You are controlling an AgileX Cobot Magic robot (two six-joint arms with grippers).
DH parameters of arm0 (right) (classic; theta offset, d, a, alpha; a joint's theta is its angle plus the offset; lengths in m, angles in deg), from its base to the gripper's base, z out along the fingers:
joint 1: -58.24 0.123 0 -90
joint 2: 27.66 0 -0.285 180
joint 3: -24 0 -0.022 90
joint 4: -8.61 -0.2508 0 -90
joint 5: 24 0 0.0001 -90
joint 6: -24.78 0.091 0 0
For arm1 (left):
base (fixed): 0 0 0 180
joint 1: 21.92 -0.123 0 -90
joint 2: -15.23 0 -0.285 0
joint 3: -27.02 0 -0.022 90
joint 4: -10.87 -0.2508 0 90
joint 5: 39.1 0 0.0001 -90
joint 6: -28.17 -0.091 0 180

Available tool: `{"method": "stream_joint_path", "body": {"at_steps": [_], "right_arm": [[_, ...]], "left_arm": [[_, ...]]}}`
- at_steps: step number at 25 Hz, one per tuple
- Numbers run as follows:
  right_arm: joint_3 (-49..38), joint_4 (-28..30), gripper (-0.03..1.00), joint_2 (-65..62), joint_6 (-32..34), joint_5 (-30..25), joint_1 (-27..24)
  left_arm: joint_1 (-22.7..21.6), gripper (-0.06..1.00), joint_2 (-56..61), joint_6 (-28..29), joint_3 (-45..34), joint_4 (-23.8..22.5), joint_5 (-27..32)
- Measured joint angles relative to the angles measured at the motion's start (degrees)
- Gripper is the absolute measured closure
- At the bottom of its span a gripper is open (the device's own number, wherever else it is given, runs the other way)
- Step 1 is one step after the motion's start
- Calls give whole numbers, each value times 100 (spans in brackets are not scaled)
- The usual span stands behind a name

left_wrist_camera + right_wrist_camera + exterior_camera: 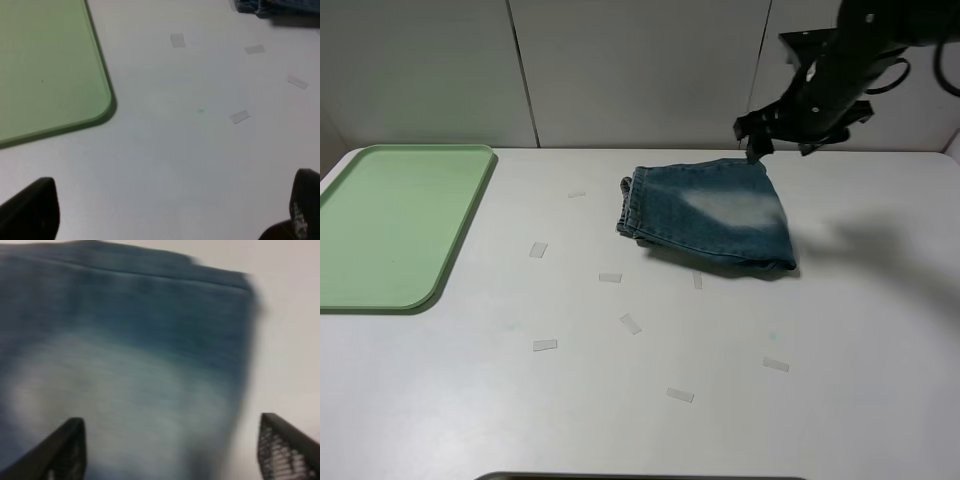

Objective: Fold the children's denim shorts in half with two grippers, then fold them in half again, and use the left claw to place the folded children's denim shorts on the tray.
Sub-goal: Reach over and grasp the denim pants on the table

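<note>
Faded blue denim shorts lay folded on the smooth white worktop, well apart from the flat pale-green plastic tray. The left gripper and right gripper had their black jaws wide and empty.

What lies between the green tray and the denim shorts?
Only a few small pale strips on the white table, seen best in the exterior high view.

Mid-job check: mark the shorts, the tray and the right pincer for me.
denim shorts (715,215), exterior high view, middle of the faded top layer.
tray (390,225), exterior high view, bare green floor.
right pincer (172,452), right wrist view, midway between its spread fingertips.
</note>
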Motion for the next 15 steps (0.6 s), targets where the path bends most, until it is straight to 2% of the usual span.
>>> {"method": "stream_joint_path", "body": {"at_steps": [2, 4, 15], "right_arm": [[-478, 122, 31, -373, 20, 135, -232], [-868, 215, 29, -828, 20, 218, -476], [-2414, 591, 27, -3789, 15, 187, -1567]], "left_arm": [[0, 3, 0, 0, 0, 0, 0], [0, 3, 0, 0, 0, 0, 0], [0, 3, 0, 0, 0, -4, 0]]}}
